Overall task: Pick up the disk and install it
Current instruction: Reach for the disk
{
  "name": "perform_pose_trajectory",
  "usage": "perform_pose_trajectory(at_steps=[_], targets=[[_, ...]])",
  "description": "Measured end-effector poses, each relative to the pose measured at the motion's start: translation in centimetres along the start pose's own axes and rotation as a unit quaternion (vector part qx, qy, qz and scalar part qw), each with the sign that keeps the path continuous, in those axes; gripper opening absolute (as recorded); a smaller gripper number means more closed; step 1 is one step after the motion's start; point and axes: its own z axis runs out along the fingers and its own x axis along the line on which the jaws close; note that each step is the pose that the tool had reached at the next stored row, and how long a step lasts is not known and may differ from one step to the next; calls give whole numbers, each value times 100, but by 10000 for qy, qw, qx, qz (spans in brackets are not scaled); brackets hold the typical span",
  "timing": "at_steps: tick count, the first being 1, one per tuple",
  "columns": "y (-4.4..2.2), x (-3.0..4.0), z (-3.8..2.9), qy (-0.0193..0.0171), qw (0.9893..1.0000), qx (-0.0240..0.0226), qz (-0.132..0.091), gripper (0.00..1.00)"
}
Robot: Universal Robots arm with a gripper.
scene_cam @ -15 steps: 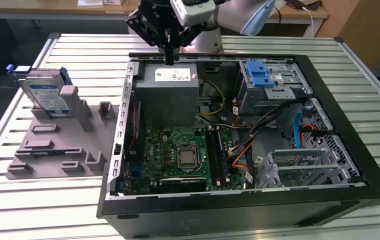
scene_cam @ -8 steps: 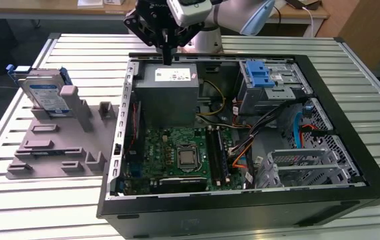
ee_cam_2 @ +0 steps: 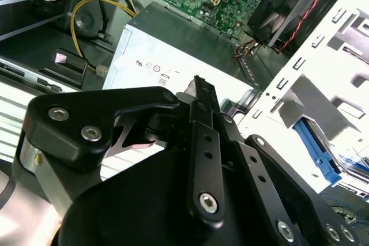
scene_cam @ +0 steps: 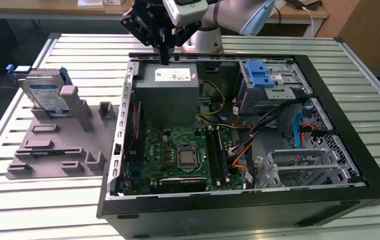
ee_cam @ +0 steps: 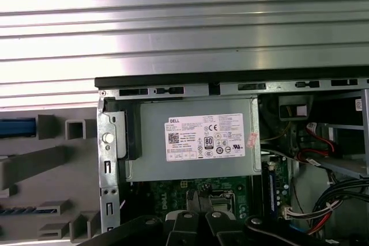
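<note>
The disk (scene_cam: 46,95) stands on edge in a grey holder (scene_cam: 56,145) on the table, at the exterior view's left of the open computer case (scene_cam: 243,135). It is silver with a white-and-blue label and a blue frame. My gripper (scene_cam: 165,60) hangs over the case's far edge, just above the grey power supply box (scene_cam: 169,95), well away from the disk. Its fingers (ee_cam_2: 200,93) are pressed together with nothing between them. In the first wrist view the gripper (ee_cam: 199,203) sits over the motherboard below the power supply (ee_cam: 196,139).
A grey drive cage with a blue latch (scene_cam: 267,80) sits in the case's far corner at the exterior view's right, also seen in the second wrist view (ee_cam_2: 314,142). Cables, a motherboard (scene_cam: 183,157) and a fan fill the case. The table (scene_cam: 350,50) is slatted metal.
</note>
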Motion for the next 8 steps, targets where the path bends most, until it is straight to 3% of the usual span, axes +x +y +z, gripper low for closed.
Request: perform_pose_trajectory(at_steps=[8], targets=[[-1,20,0,0,10000,0,0,11]])
